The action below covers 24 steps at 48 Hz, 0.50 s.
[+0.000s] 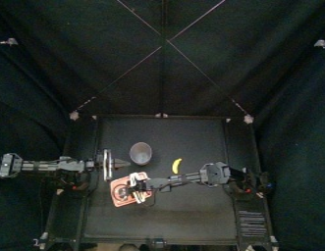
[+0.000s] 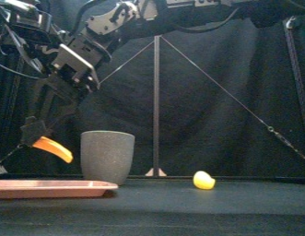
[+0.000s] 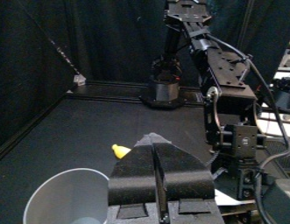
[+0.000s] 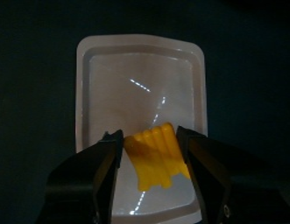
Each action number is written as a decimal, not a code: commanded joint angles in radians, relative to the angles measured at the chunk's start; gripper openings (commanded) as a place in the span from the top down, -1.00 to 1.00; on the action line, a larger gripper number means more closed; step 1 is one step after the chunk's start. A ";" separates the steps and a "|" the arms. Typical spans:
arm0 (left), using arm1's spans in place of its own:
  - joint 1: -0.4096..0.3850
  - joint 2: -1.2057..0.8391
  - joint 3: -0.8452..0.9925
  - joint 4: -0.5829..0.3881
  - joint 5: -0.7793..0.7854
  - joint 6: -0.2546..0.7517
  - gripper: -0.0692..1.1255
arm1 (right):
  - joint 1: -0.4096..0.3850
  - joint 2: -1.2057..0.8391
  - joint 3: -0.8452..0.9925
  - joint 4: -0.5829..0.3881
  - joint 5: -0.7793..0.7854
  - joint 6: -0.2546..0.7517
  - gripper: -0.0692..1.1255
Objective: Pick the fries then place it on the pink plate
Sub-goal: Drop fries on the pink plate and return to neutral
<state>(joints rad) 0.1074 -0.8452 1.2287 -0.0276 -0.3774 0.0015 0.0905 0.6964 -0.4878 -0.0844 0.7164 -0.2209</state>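
The orange-yellow fries (image 4: 155,159) hang between the jaws of my right gripper (image 4: 151,136), which is shut on them just above the flat pink plate (image 4: 141,79). In the front view the fries (image 2: 52,147) are held a short way over the plate (image 2: 50,188) at the table's left. From above, the right gripper (image 1: 135,183) reaches across the middle to the plate (image 1: 115,202). My left gripper (image 3: 159,179) rests at the left (image 1: 108,162), its jaws together and holding nothing.
A tall grey speckled cup (image 2: 108,155) stands just behind the plate, also in the top view (image 1: 142,151). A small yellow toy (image 2: 204,180) lies right of the cup (image 1: 178,164). The right arm (image 3: 217,87) spans the table's right half.
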 commanded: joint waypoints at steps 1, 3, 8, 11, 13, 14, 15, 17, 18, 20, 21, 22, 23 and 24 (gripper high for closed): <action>0.003 0.002 -0.014 0.000 -0.009 0.002 0.76 | -0.002 -0.017 -0.060 0.023 0.015 0.002 -0.58; 0.005 0.002 -0.012 0.000 -0.009 0.002 0.76 | -0.002 -0.012 -0.064 0.026 0.017 0.000 -0.66; 0.005 0.002 -0.012 0.000 -0.008 0.002 0.76 | -0.002 -0.011 -0.066 0.023 0.014 0.000 -0.73; 0.005 0.002 -0.012 0.000 -0.008 0.002 0.76 | -0.003 -0.011 -0.061 0.026 0.014 -0.002 -0.73; 0.005 0.002 -0.012 -0.002 -0.008 0.000 0.76 | -0.003 -0.014 -0.057 0.029 0.014 0.000 -0.73; 0.005 0.002 -0.012 -0.002 -0.009 0.000 0.76 | -0.005 -0.015 -0.054 0.031 0.014 0.000 -0.73; 0.005 0.002 -0.012 -0.002 -0.008 0.000 0.76 | -0.006 -0.017 -0.048 0.032 0.014 0.002 -0.73; 0.005 0.002 -0.012 -0.002 -0.006 0.000 0.76 | -0.008 -0.021 -0.040 0.037 0.014 0.002 -0.73; 0.005 0.002 -0.012 0.000 -0.006 0.000 0.76 | -0.008 -0.026 -0.035 0.041 0.014 0.003 -0.73; 0.005 0.002 -0.012 -0.002 -0.003 0.000 0.76 | -0.009 -0.037 -0.021 0.055 0.014 0.003 -0.73; 0.005 0.002 -0.012 -0.002 -0.003 -0.002 0.76 | -0.009 -0.048 -0.006 0.072 0.009 0.003 -0.73; 0.005 0.002 -0.012 0.000 0.000 -0.002 0.76 | -0.011 -0.054 0.006 0.086 0.005 0.005 -0.73; 0.005 0.002 -0.012 -0.002 0.000 -0.002 0.76 | -0.012 -0.063 0.018 0.100 -0.003 0.008 -0.73; 0.005 0.002 -0.011 0.000 0.002 -0.003 0.76 | -0.014 -0.072 0.031 0.115 -0.014 0.015 -0.73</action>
<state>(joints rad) 0.1104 -0.8452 1.2287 -0.0276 -0.3743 0.0015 0.0874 0.7148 -0.4786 -0.0123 0.7271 -0.2148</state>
